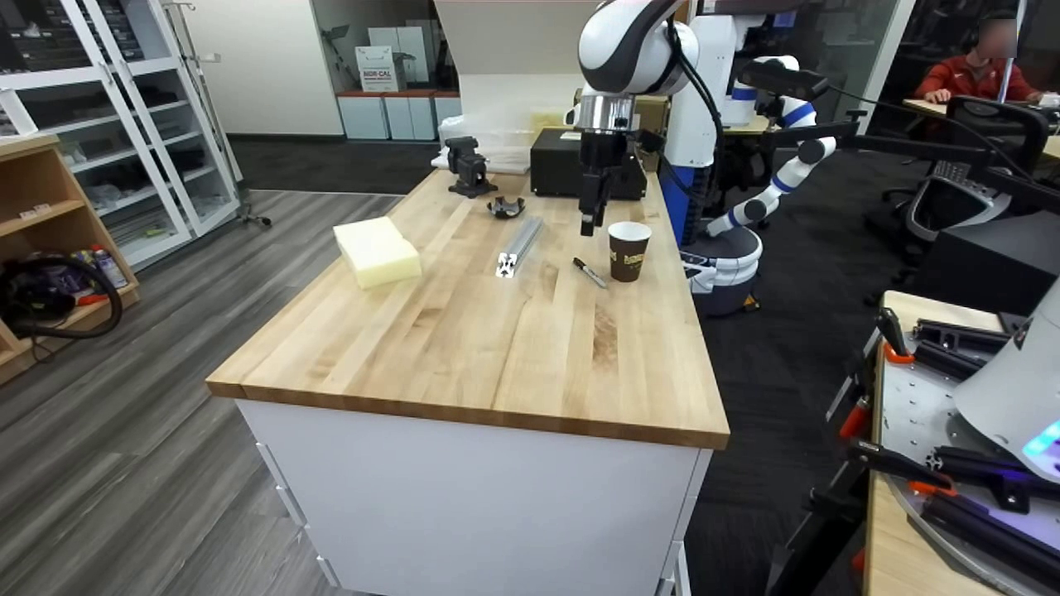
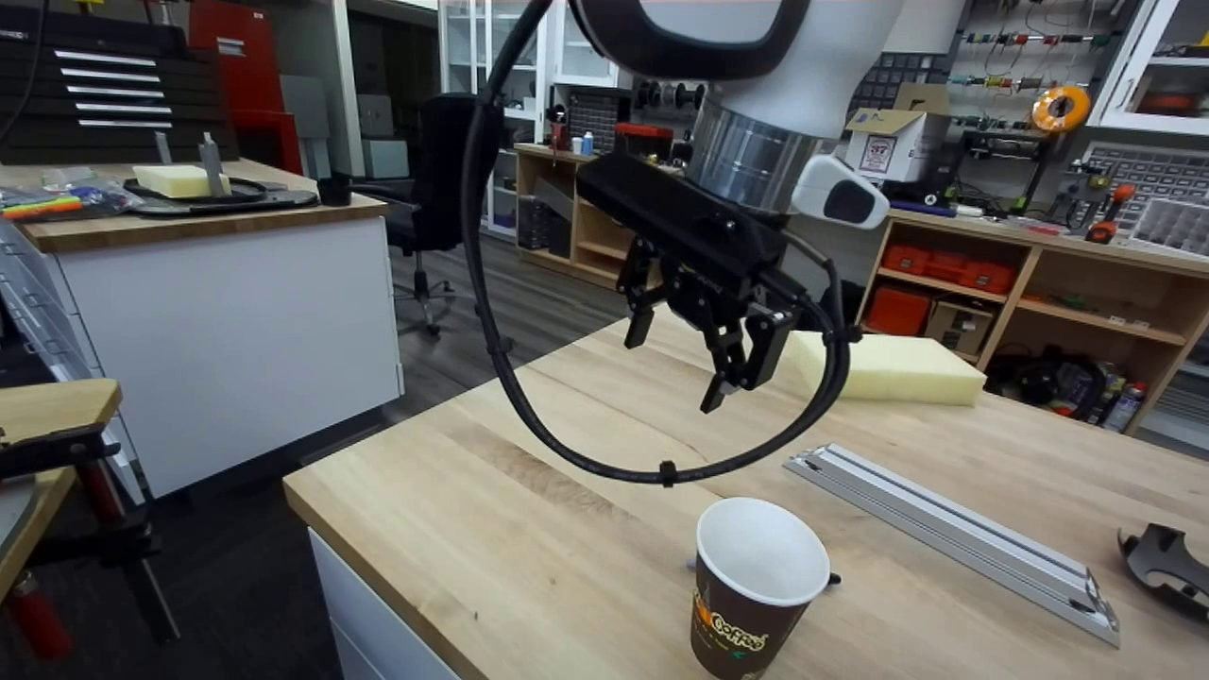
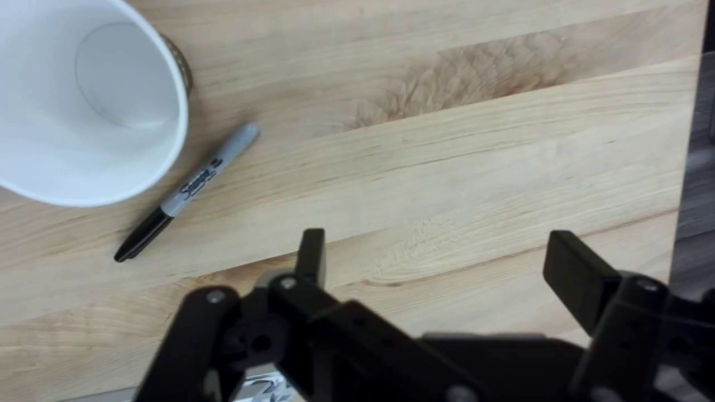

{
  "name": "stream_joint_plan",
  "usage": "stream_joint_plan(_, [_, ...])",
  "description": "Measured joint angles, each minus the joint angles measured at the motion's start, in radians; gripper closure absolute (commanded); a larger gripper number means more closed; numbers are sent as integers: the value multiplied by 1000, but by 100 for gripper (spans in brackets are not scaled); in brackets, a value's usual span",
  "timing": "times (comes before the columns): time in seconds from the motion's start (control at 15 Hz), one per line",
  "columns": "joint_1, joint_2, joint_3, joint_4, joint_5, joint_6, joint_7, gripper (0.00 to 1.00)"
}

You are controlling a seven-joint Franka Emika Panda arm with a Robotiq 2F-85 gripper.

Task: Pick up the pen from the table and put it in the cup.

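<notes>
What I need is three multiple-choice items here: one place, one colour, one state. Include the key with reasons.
1. Where is the pen?
A) On the table, beside the cup
B) Inside the cup
C) Across the cup's rim

2. What colour is the cup's inside?
A) Green
B) White
C) Red

3. How is the claw?
A) Shut on the pen
B) Shut on nothing
C) Open

Right letters:
1 A: it lies outside the cup in the wrist view.
2 B: the wrist view looks into its white interior.
3 C: its fingers stand wide apart there.
</notes>
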Motion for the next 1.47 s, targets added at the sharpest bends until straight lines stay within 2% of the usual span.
stream_joint_plan(0.4, [2,110,9,42,-76,201,212,0])
stream_joint_plan(0.8, [10,184,-4,68,-211,254,456,0])
stream_joint_plan(1.07, [12,228,-11,88,-259,253,516,0])
stream_joint_plan(1.47, [13,258,-11,126,-312,246,522,0])
